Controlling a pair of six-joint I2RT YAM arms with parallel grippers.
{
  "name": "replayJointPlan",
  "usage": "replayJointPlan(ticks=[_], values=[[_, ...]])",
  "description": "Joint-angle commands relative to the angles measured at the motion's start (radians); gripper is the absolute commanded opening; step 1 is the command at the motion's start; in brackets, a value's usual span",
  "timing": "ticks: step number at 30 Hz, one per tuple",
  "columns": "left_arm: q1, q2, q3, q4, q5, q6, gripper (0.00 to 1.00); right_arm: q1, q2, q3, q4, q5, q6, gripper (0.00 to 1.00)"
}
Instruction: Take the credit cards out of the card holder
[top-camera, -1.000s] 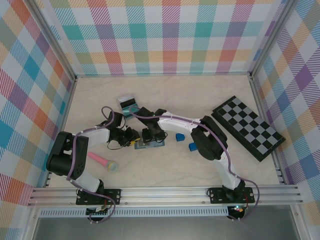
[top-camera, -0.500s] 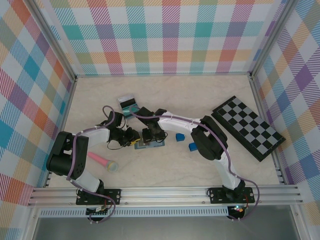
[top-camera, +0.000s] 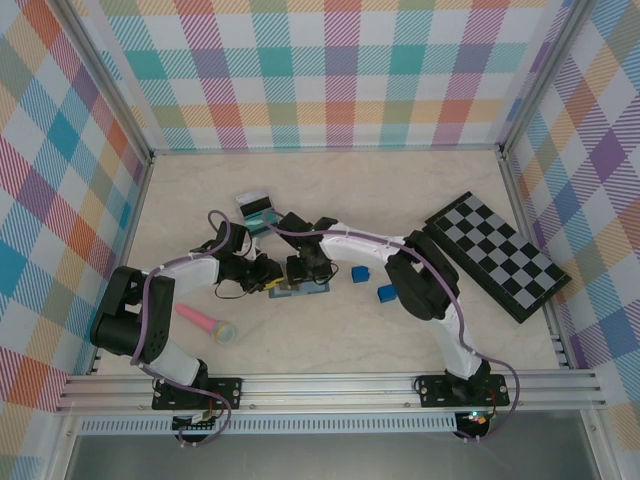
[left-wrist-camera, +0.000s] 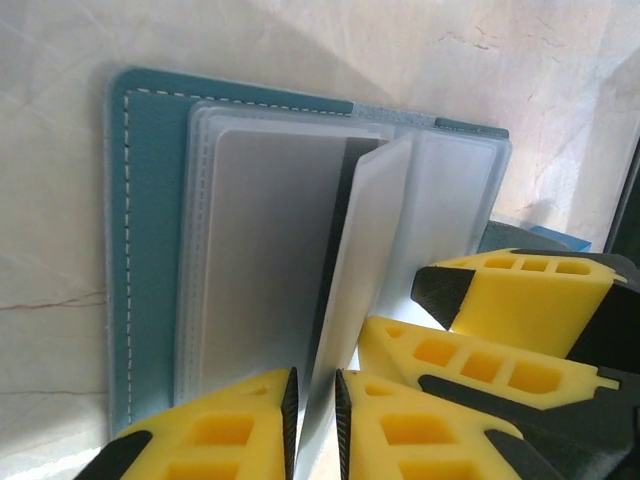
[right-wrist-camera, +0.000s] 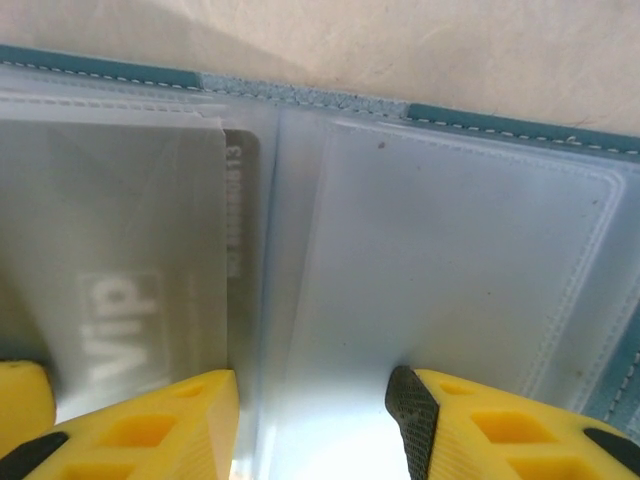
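Your left hand (left-wrist-camera: 315, 392) pinches a clear sleeve (left-wrist-camera: 365, 260) of the card holder (left-wrist-camera: 150, 250), which lies open on the surface (top-camera: 400, 190), just left of 2 blue cubes (top-camera: 360, 272). Right hand (right-wrist-camera: 312, 405) is spread over the sleeves. A grey VIP card (right-wrist-camera: 120, 300) sits in the left pocket.

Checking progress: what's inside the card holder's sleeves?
One sleeve of the card holder holds a pale card marked VIP; the sleeve beside it looks empty. Sleeves underneath are covered.
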Motion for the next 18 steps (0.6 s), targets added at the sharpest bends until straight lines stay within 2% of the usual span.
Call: replayJointPlan(ticks=[1,6,13,18], values=[[-0.014,-0.019,0.009,0.011,0.031,0.019,0.21,-0.011,-0.003,-0.05,-0.003,-0.038,0.003,0.48],[-0.014,-0.007,0.011,0.016,0.033,0.018,0.22,-0.02,-0.084,-0.095,0.048,-0.044,0.017,0.48],[-0.014,0.001,0.013,0.051,0.051,-0.014,0.2,-0.034,-0.248,-0.217,0.183,0.019,0.017,0.53],[-0.042,-0.005,0.016,0.113,0.095,-0.059,0.26,-0.042,-0.36,-0.322,0.262,0.08,0.04,0.57]])
